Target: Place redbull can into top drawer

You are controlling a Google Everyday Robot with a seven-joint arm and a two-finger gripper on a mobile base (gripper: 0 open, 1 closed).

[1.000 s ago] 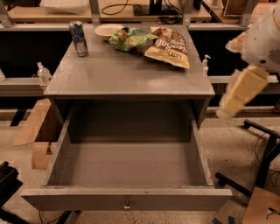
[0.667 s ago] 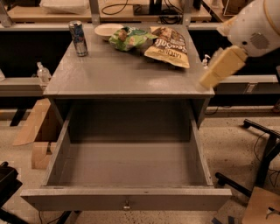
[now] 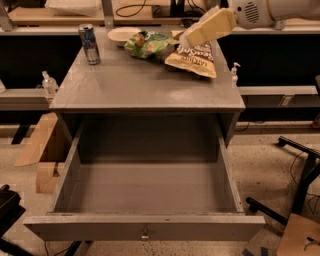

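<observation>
The arm (image 3: pixel 295 7) enters at the top right corner, about 2 o'clock from the picture's middle, and lies level along the top edge, pointing toward 9 o'clock. It meets 1 rounded white joint housing (image 3: pixel 252 12) with a round vent grille on its face. From that housing 1 cream link (image 3: pixel 212 27) slants toward 8 o'clock, narrowing along its length. The gripper (image 3: pixel 186 42) sits at the link's low end, just past 12 o'clock from the middle, aimed down and left.
</observation>
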